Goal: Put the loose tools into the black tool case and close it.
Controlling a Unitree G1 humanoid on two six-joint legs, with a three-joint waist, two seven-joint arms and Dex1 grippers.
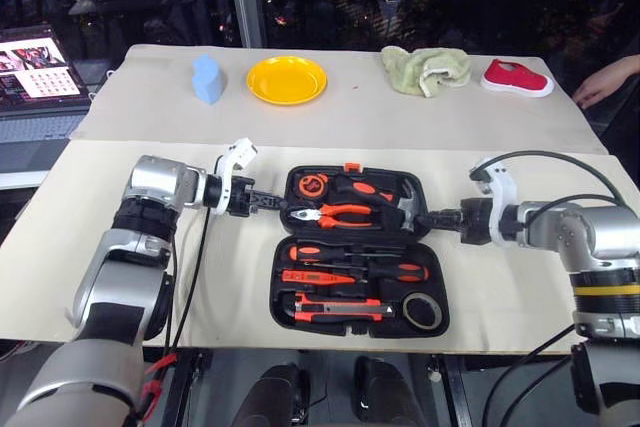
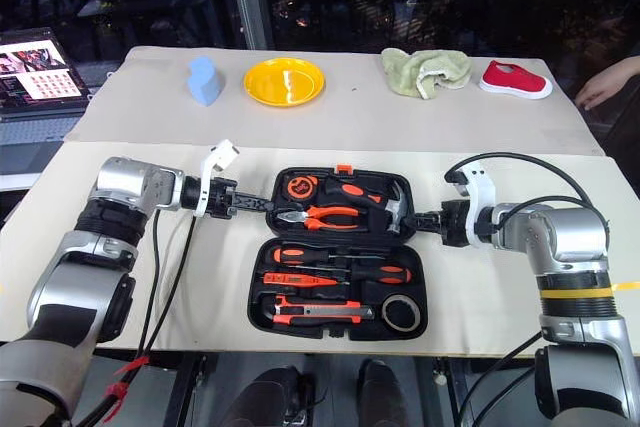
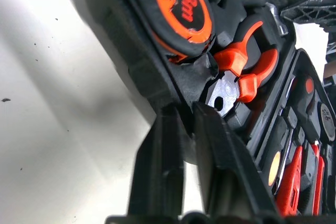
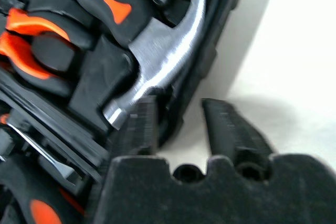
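- The rectangular black moulded-plastic tool case [image 1: 357, 250] is seen lying open on the beige table covering [image 1: 120, 247], between the two arms, its far half carrying an orange-and-black tape measure [image 1: 312, 186], orange-handled pliers [image 1: 338, 213] and a steel-headed hammer [image 4: 168, 56].
- In the near half, the loose tools are already seated: two black-and-orange-handled screwdrivers [image 1: 352, 250], a slim orange tester screwdriver [image 1: 318, 277], an orange-and-black utility knife [image 1: 335, 311] and a small black tape roll [image 1: 422, 311]. Only the closing appears to be left.
- The left gripper [image 3: 187, 113] is seen nearly closed, its black fingers pinching the left rim of the far half beside the pliers' nose.
- The right gripper [image 4: 176, 115] is set at the right rim by the hammer head, one finger inside the wall and one outside; a gap remains, and a firm hold cannot be confirmed.
- A slip is the likely risk: if the right side is not truly clamped, the lid could be lifted unevenly and twisted on its hinge.
- The thin rim could be lost from either pinch as the lid swings, letting it drop back.
- A tool standing proud of its recess could block the small orange latch [image 1: 351, 166].
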